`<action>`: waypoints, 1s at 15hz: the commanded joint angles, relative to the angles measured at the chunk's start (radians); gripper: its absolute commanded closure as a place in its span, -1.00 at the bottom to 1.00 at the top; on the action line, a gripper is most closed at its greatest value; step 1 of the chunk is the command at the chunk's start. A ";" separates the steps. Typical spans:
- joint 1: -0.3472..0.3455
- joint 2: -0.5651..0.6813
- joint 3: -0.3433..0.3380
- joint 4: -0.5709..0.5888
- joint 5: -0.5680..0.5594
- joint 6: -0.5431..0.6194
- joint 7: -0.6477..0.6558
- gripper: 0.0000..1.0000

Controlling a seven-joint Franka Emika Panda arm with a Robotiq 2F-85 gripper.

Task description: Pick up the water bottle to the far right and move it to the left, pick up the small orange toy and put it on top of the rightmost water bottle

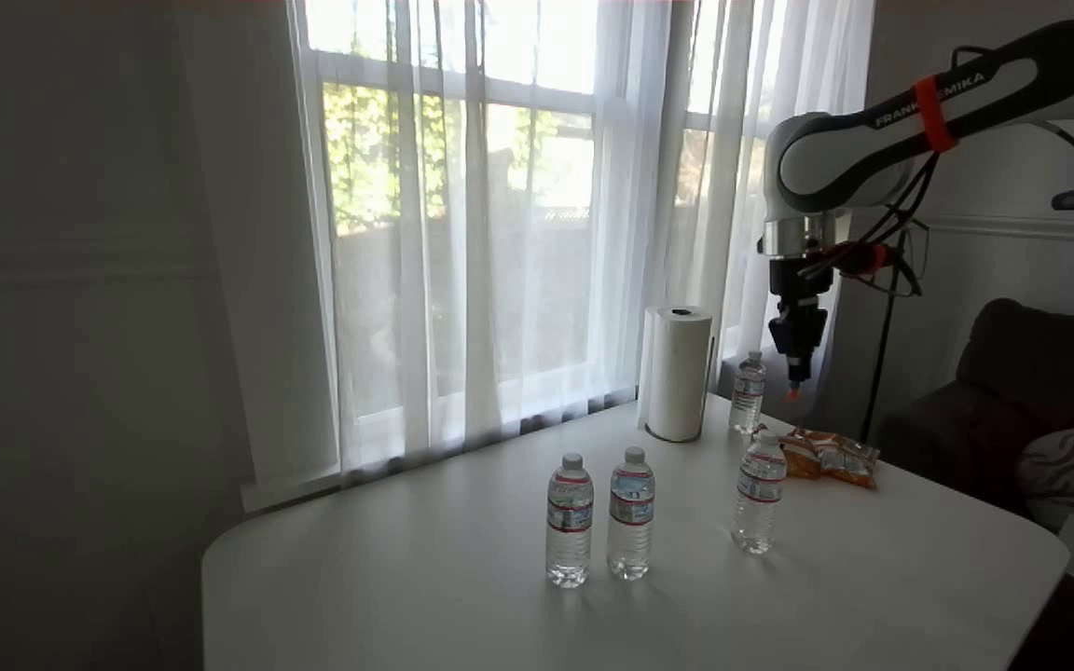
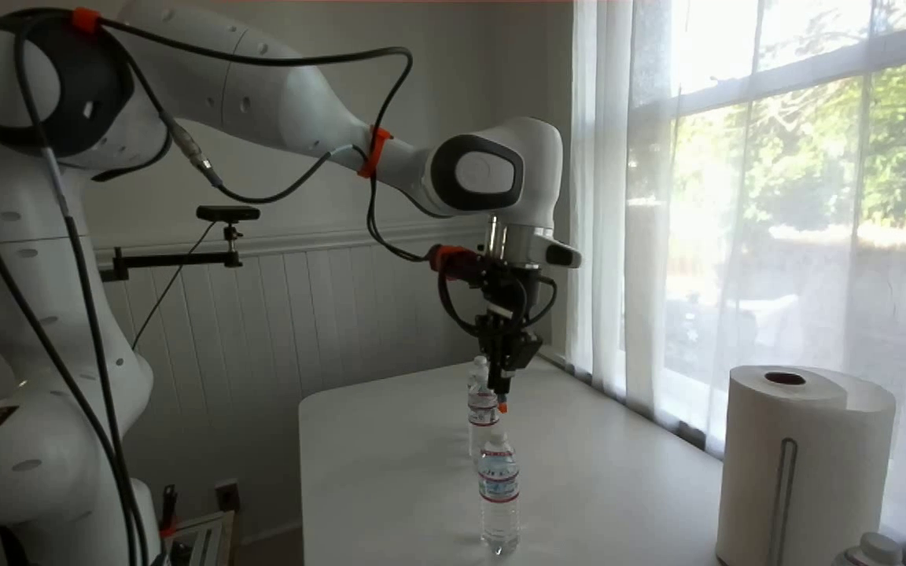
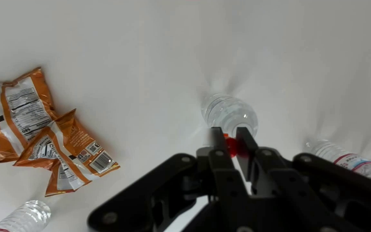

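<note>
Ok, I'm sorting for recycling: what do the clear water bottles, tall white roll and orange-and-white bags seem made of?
The clear water bottles look like glossy plastic: see-through, ribbed walls with highlights. The tall white roll seems matte paper, its outer sheet partly unwound. The orange-and-white bags are probably plastic film with some sheen, being crinkled; any foil lining can't be seen.

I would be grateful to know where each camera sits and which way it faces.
An exterior view sits by the table, facing across it toward the window; arm and gripper show at right.
An exterior view sits near the paper-towel roll, facing along the table; the arm spans left to middle.
The wrist camera faces down on snack bags and bottles; gripper fingers show at bottom.
Both exterior views share the table, arm and gripper.
</note>
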 commanded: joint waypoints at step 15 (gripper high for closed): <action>0.030 0.015 0.016 -0.121 0.087 0.190 -0.193 0.93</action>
